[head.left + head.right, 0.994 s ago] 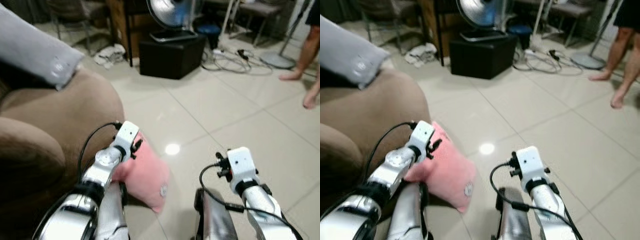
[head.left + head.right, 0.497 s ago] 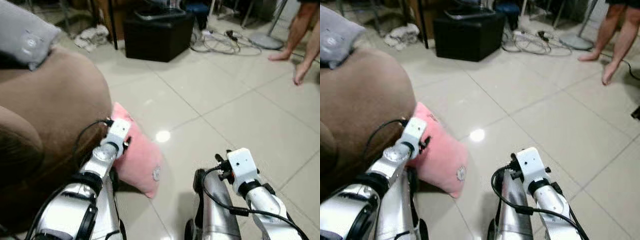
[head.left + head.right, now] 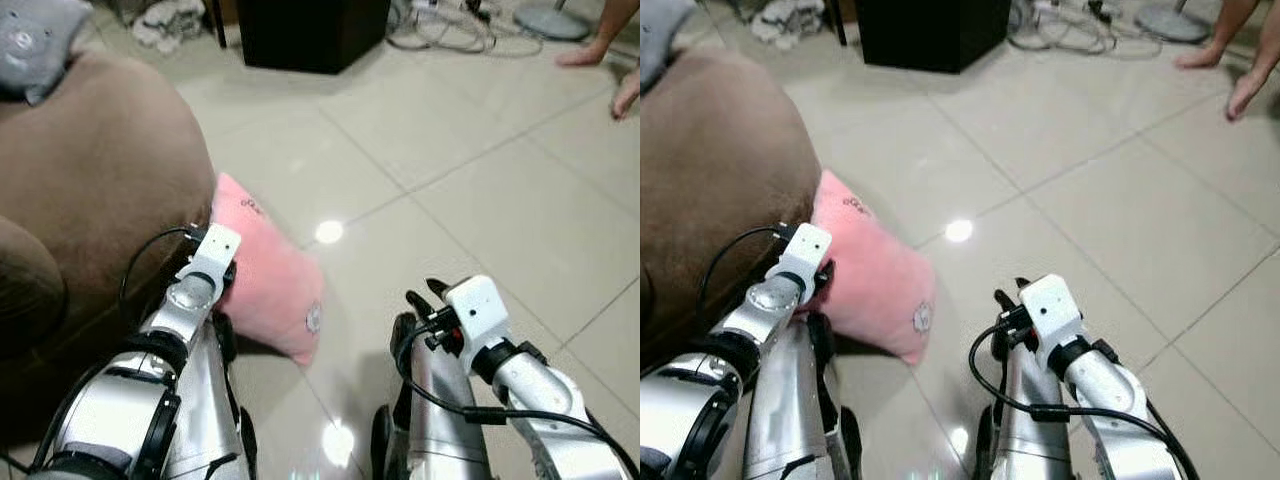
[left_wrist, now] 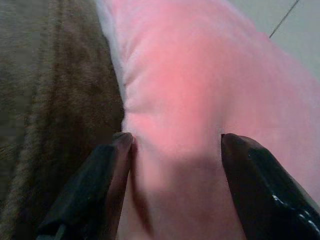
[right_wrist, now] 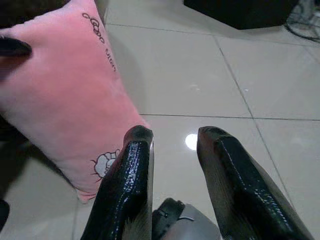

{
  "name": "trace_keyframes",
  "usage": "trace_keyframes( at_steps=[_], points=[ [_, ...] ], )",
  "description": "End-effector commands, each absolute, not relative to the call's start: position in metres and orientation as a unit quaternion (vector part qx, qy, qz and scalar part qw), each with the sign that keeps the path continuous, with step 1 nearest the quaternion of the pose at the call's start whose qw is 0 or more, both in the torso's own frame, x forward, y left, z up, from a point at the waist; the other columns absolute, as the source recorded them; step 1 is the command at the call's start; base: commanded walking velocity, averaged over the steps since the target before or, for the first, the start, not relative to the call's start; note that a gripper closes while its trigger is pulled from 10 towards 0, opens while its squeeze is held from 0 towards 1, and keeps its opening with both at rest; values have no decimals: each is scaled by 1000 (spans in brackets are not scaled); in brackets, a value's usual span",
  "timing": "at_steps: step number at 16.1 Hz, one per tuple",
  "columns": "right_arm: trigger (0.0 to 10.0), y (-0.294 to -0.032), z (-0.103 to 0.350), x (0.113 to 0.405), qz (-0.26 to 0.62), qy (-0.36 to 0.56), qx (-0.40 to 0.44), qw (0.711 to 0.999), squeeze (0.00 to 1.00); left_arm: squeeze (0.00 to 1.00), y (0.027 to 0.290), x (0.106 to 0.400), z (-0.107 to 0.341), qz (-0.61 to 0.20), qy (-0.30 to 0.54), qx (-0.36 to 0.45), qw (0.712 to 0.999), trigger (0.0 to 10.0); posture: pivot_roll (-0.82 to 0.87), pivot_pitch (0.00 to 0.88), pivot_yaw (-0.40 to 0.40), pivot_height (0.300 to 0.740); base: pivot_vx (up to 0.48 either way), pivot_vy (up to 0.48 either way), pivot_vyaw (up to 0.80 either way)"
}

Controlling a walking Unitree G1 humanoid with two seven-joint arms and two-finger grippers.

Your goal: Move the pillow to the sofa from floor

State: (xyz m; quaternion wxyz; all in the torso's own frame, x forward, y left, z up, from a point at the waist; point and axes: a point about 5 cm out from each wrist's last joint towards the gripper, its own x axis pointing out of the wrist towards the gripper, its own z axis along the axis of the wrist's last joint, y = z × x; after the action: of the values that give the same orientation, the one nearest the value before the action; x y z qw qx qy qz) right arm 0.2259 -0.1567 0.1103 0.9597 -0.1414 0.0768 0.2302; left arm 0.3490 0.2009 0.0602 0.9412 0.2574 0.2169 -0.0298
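Pink pillow (image 3: pixel 268 283) is propped on the tiled floor (image 3: pixel 470 170), leaned against the brown sofa (image 3: pixel 90 190). The left gripper (image 4: pixel 172 142) is spread wide, its fingers (image 4: pixel 117 155) set either side of the pillow's edge. The right gripper (image 5: pixel 172 137) is held slightly parted above the floor, beside the pillow.

Pillow (image 3: pixel 268 278) inner edge hidden behind left arm; person's feet (image 3: pixel 610 68) cut at frame edge.
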Motion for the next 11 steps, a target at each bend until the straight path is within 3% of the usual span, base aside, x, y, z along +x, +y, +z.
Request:
trace_keyframes(
  at_steps=[1, 6, 7, 8, 11],
  points=[
    [10000, -159, 115, 225, 237, 75, -145, 958, 0, 0, 206, 348, 60, -17, 225, 280, 933, 10000, -95, 245, -23, 431, 0, 0, 0],
    [10000, -159, 121, 222, 256, 78, -146, 952, 0, 0, 206, 349, 60, -4, 227, 312, 923, 10000, -111, 261, -19, 431, 0, 0, 0],
    [10000, -159, 121, 220, 259, 79, -145, 951, 0, 0, 205, 349, 59, -5, 229, 310, 923, 7137, -112, 261, -16, 431, 0, 0, 0],
    [10000, -160, 121, 219, 261, 81, -144, 951, 0, 0, 205, 349, 59, -4, 230, 306, 924, 0, -115, 260, -14, 431, 0, 0, 0],
    [10000, -160, 123, 218, 261, 82, -141, 952, 0, 0, 203, 351, 61, -8, 231, 299, 926, 0, -113, 259, -4, 431, 0, 0, 0]
  ],
)
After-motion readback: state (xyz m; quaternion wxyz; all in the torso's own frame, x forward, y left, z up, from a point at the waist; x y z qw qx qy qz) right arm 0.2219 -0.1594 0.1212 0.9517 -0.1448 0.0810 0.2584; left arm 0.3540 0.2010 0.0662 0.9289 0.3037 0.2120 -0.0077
